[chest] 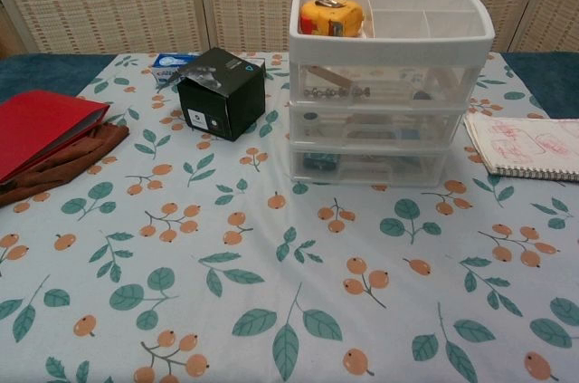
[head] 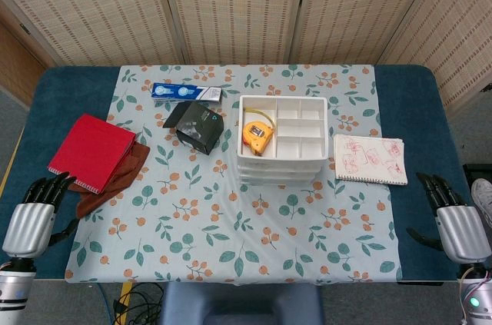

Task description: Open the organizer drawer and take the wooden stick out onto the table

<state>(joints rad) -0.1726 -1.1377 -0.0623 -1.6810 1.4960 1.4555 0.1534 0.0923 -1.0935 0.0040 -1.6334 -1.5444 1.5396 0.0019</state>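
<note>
Nearest, at the tablecloth's (head: 231, 225) near corners: left hand (head: 34, 213) and right hand (head: 453, 217), both empty, fingers loosely spread. Further back on the cloth, organizer (chest: 391, 75), all drawers closed, stick (chest: 326, 77) visible through the top drawer's front. Left of organizer: black box (chest: 222, 91), red notebook (head: 91, 152). Right: sketchpad (head: 370, 159).

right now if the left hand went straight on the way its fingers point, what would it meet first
Hard to say; the left hand points forward and about level, toward the brown cloth and the red notebook, though height above the table is unclear, so it could meet them or pass over them.
</note>
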